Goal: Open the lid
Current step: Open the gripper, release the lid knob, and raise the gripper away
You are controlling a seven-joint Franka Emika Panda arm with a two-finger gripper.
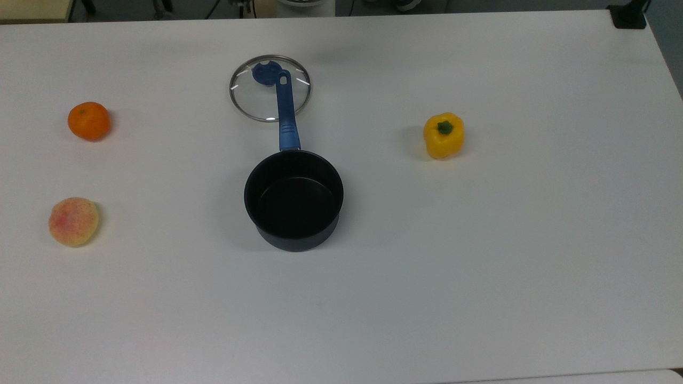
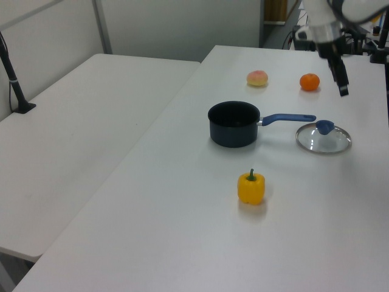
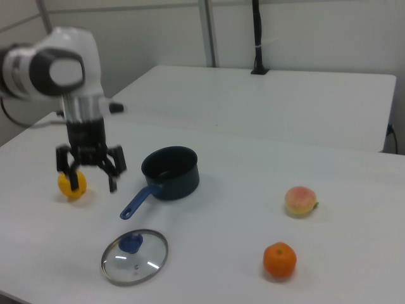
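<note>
Spread wide and holding nothing, the gripper (image 3: 90, 171) hangs in the air above the table (image 1: 480, 266), its two dark fingers (image 3: 114, 172) pointing down; in the right view it sits in front of the yellow pepper (image 3: 71, 185) and to the right view's left of the saucepan (image 3: 169, 172). In the left view the gripper (image 2: 340, 76) is high at the left view's right, well above the lid (image 2: 323, 138) and apart from it.

That lid (image 1: 270, 88) lies flat on the table, off the pan, knob up. It is a round disc of clear glass with a thin metal rim, and the white tabletop shows through it. Its blue knob (image 1: 265, 72) looks off-centre in the top view, toward the far edge. A few short white marks show on the glass (image 3: 135, 256); whether they are lettering cannot be told. The end of the saucepan's long blue handle (image 1: 285, 109) reaches over the lid, its hanging hole just beside the knob.

The saucepan (image 1: 293, 200) is dark, open and empty, standing upright near the middle of the table. The yellow pepper (image 1: 443, 135) stands well off to the top view's right. An orange (image 1: 88, 121) and a peach (image 1: 73, 221) lie well apart from the pan at the top view's left.
</note>
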